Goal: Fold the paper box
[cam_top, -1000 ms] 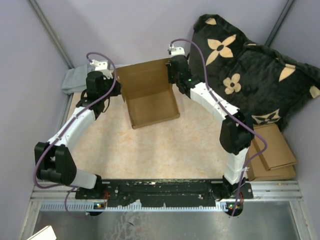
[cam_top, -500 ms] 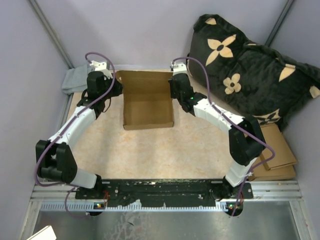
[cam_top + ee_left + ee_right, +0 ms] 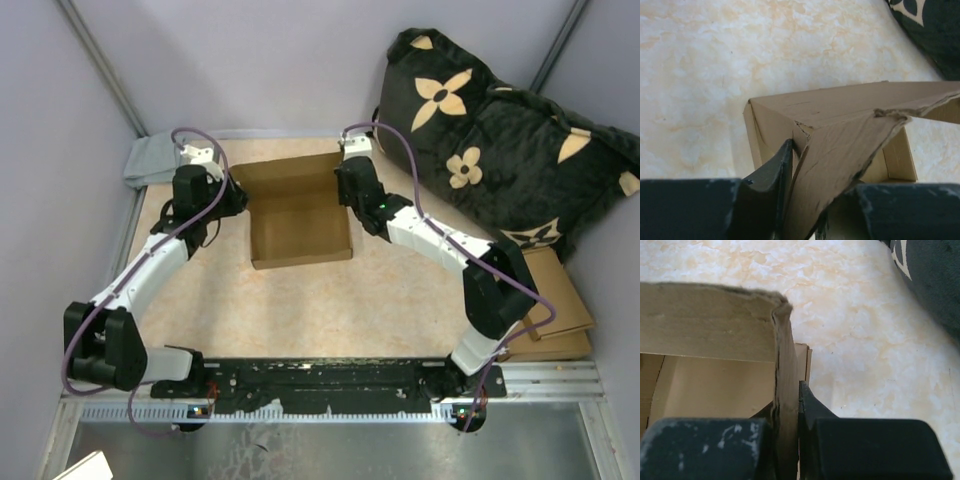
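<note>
Left of centre in the overhead view, the left gripper [image 3: 235, 190] is clamped on the left flap of the paper box [image 3: 300, 222]; its wrist view shows that flap bent, with a ragged edge. The box sits upper middle on the table [image 3: 300, 300], its tray open upward. At its right rear corner the right gripper [image 3: 347, 185] pinches the side wall, fingers nearly closed. Both should probably turn the walls inward together along the creases, without tugging, so the cardboard doesn't tear.
</note>
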### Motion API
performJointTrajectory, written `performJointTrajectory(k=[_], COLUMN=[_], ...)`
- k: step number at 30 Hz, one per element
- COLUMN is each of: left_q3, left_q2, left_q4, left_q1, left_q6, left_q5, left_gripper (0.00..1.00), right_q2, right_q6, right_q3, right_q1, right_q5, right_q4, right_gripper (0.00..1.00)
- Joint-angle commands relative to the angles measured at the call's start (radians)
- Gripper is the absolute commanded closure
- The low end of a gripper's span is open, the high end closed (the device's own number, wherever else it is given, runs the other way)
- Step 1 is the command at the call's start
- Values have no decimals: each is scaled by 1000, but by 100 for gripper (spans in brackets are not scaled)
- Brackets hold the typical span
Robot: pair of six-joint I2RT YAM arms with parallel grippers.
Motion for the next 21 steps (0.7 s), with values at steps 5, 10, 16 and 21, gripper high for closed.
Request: performJointTrajectory(k=[5, 10, 16, 21], left_q3=[-59, -78, -102, -111], left_q2=[-121, -205, -284, -417], left_q4=[-142, -248, -394, -525], left_q1=[-14, -14, -14, -14], left_q6=[45, 58, 12, -69], left_q5=[28, -8, 8, -9], left_gripper=[65, 58, 57, 58], right_q2=[-52, -164, -345, -533], right_q6=[84, 105, 121, 110], right_q3=[-18, -105, -241, -332], right_q1=[44, 49, 50, 49], right_q5=[-45, -104, -152, -190], right_q4=[-101, -170, -247, -278], right_gripper=[72, 55, 52, 53])
